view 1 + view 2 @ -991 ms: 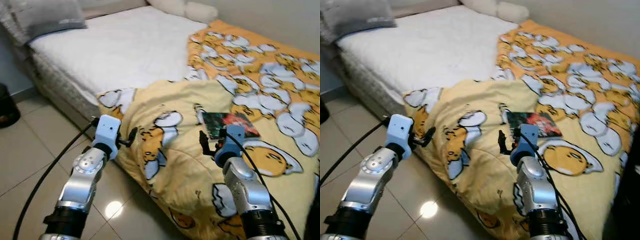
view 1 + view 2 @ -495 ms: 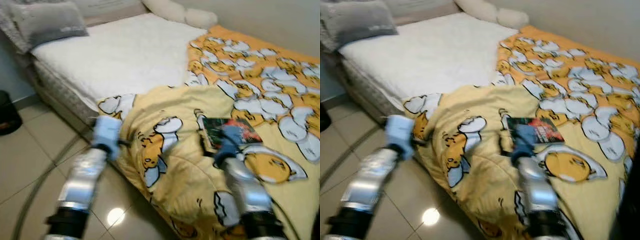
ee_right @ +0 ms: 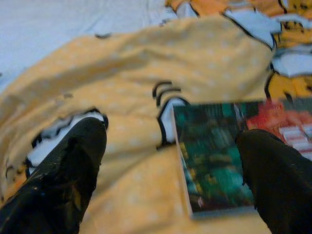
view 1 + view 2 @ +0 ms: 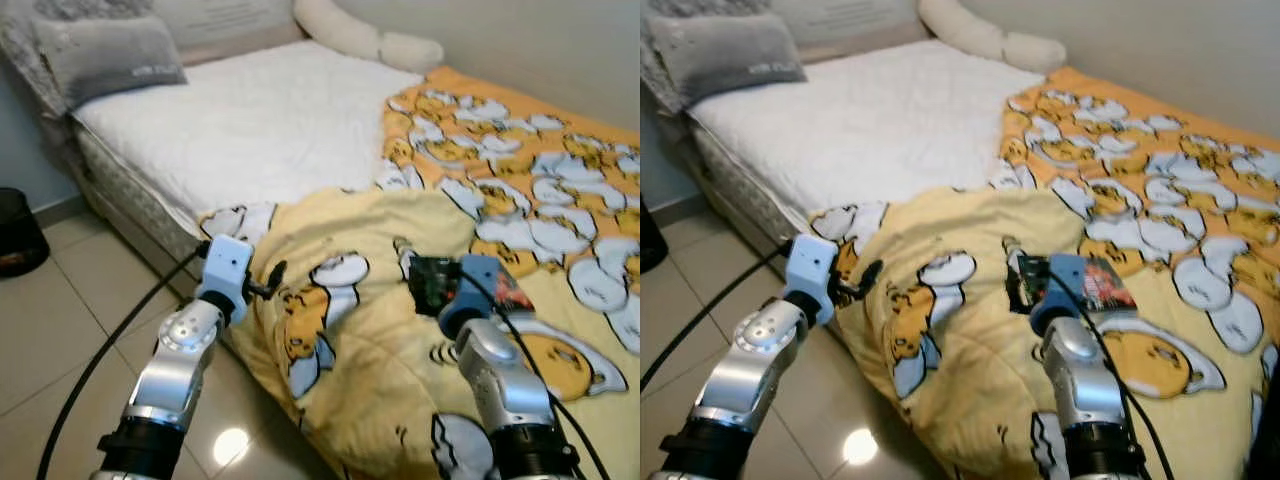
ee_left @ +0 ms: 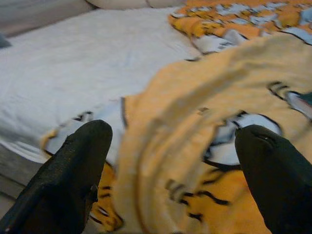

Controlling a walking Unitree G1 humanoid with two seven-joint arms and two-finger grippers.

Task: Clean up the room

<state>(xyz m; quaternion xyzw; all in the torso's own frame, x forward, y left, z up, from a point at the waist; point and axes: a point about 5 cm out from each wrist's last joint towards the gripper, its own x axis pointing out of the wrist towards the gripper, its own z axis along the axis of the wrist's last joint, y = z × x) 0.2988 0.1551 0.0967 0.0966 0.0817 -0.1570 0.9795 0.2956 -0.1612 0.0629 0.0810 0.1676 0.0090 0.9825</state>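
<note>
A book (image 3: 214,151) with a dark green and red cover lies flat on the yellow cartoon-egg duvet (image 4: 340,340), which is bunched at the bed's near corner. My right gripper (image 3: 173,132) is open just above the duvet, and the book's near corner lies beyond its fingers (image 3: 68,175). From the head, that gripper (image 4: 1025,285) overlaps the book's (image 4: 1105,285) left end. My left gripper (image 4: 270,280) hovers open at the duvet's folded edge (image 5: 161,146) by the bed's side, holding nothing.
The bed's white sheet (image 4: 260,130) is bare beyond the duvet, with a grey pillow (image 4: 110,60) and a long white bolster (image 4: 370,35) at its head. A black bin (image 4: 15,235) stands on the tiled floor (image 4: 60,330) to the left. A wall runs behind the bed.
My right gripper has moved forward towards the book's near end. The camera has shifted slightly. The left gripper stays by the duvet's edge.
</note>
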